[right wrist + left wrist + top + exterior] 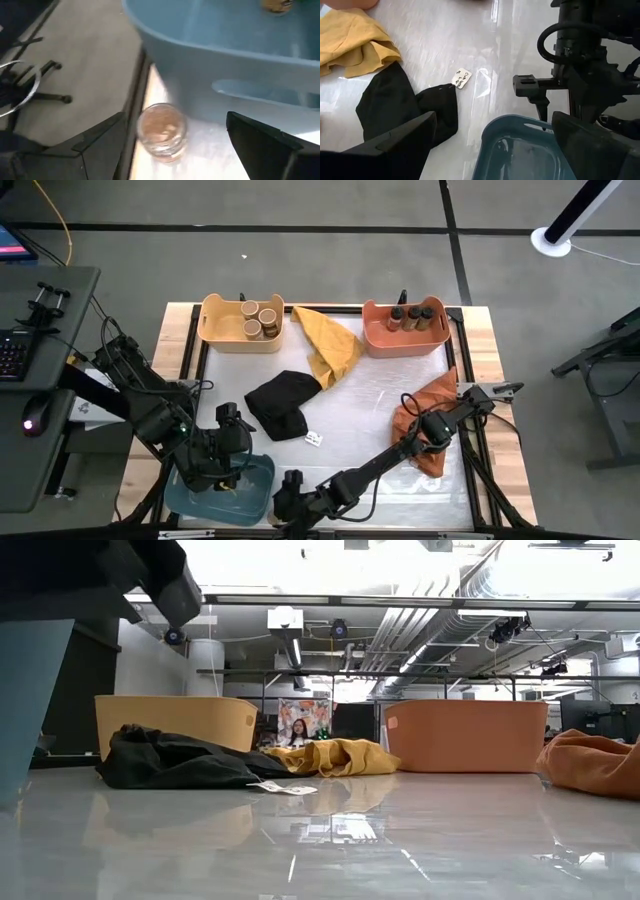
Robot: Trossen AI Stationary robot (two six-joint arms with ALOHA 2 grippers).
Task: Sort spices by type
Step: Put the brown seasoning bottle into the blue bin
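**Both claws working at the blue bin on the near edge of the bench**

The left claw (222, 470) is hovering over the blue bin (255, 492) at the near left corner of the bench (350, 420). In the left wrist view its two dark fingers (395, 142) are standing spread wide, with nothing between them, above the bin's rim (520, 127).

The right arm is reaching across the near edge, and the right claw (287, 498) is sitting just beside the blue bin's right side. In the right wrist view its fingers (270, 145) are parted and pinching nothing, and a small jar with a tan top (162, 131) is standing upright on the bench between them, just beside the bin's outer wall (220, 55) and close to the bench's edge. Another jar's base (276, 5) is showing inside that bin, mostly cut off.

At the far side, three jars with tan tops (257, 318) are sitting together in the yellow bin (215, 330), and three dark-topped jars (411, 315) are lined up in the orange bin (380, 338).

A yellow cloth (330, 345) is lying between those two bins, a black cloth (280, 405) is bunched in the middle of the bench with a small white tag (314, 439) just beside it, and an orange cloth (435, 405) is lying crumpled under the right arm's forearm.
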